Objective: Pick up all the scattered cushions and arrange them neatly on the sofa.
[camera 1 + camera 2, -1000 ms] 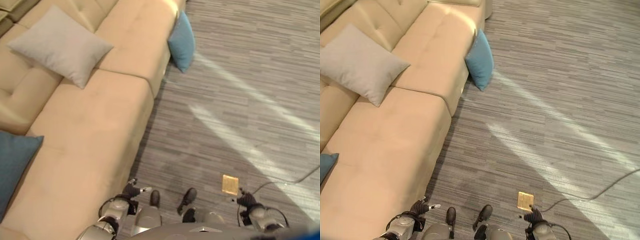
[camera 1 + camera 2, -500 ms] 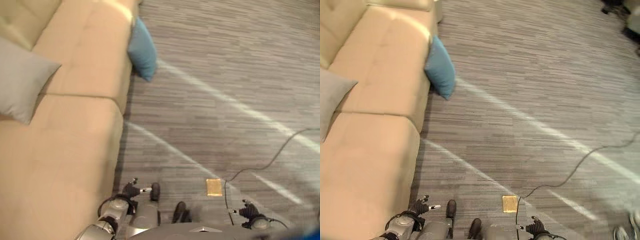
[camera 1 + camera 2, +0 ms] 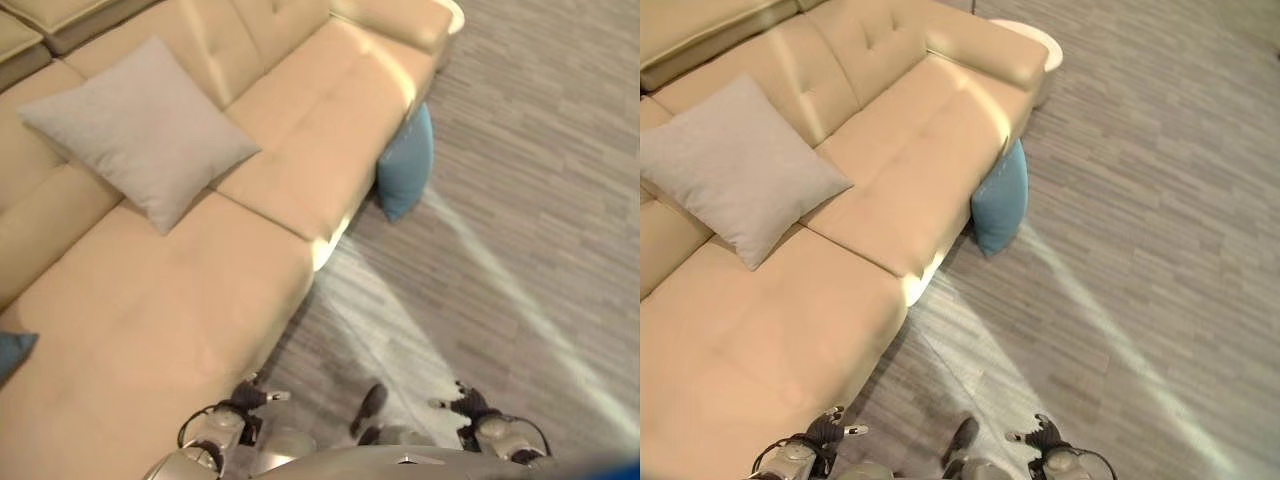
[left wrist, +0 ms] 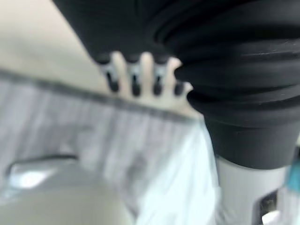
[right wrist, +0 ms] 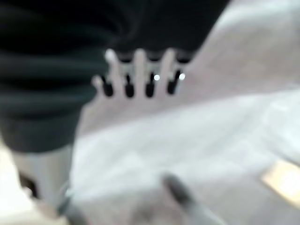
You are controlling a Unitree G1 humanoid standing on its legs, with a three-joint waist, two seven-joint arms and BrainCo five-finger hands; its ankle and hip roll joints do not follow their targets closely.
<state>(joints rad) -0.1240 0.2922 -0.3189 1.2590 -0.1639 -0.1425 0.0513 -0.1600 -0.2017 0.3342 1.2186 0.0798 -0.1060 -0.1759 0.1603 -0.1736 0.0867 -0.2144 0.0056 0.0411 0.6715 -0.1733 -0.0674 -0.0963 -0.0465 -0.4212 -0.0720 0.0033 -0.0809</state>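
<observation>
Both hands, left hand [image 3: 248, 398] and right hand [image 3: 466, 402], hang loose-fingered (holding nothing), well short of my blue cushion [image 3: 407, 166] leaning against the sofa [image 3: 300, 130].

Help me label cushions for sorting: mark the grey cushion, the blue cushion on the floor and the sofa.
grey cushion [image 3: 140, 130], left eye view, centre of its face.
blue cushion [image 3: 1002, 203], right eye view, middle of its side, leaning against the sofa front.
sofa [image 3: 920, 160], right eye view, bare seat.

Left robot hand [image 3: 250, 398] and right robot hand [image 3: 462, 403] hang low, fingers straight, empty.
</observation>
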